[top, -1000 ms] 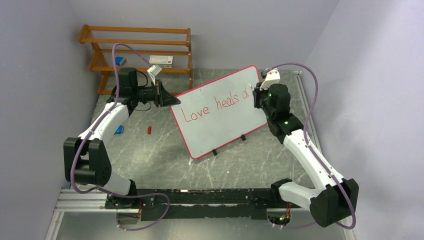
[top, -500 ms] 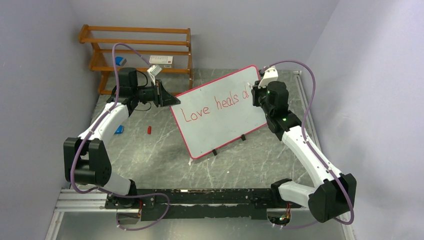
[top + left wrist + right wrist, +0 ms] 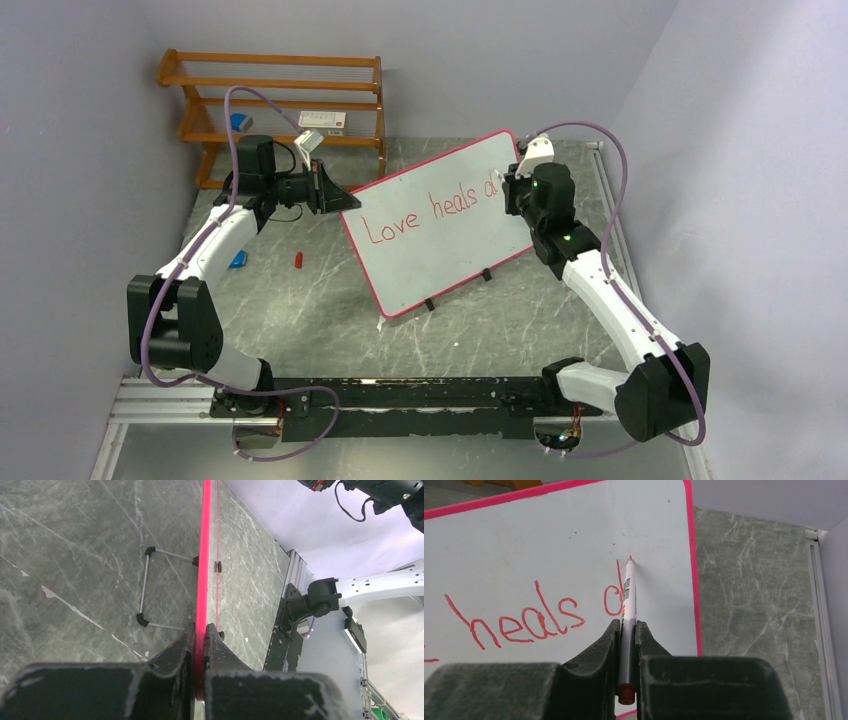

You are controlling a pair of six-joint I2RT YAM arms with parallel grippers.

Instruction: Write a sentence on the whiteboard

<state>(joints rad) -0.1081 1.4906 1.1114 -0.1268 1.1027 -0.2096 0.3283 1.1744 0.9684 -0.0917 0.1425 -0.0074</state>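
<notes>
The whiteboard [image 3: 445, 262], white with a red-pink frame, stands tilted on its feet mid-table. Across it runs the sentence [image 3: 430, 210] in red: "Love heals" and the start of another word. My left gripper [image 3: 335, 196] is shut on the board's left edge; in the left wrist view the pink frame [image 3: 204, 555] runs between the fingers of the left gripper [image 3: 200, 630]. My right gripper [image 3: 626, 627] is shut on a white marker [image 3: 628, 592]. Its red tip touches the whiteboard [image 3: 524, 540] just right of the last letters of the sentence [image 3: 524, 622].
A wooden slatted rack [image 3: 280, 90] with small items stands at the back left. A small red cap [image 3: 298, 260] and a blue object [image 3: 238, 260] lie on the marble table left of the board. The board's wire stand [image 3: 145, 587] sticks out behind it.
My right gripper has brought the marker a little down to the board beside the last letter. The left arm and the board have stayed put.
</notes>
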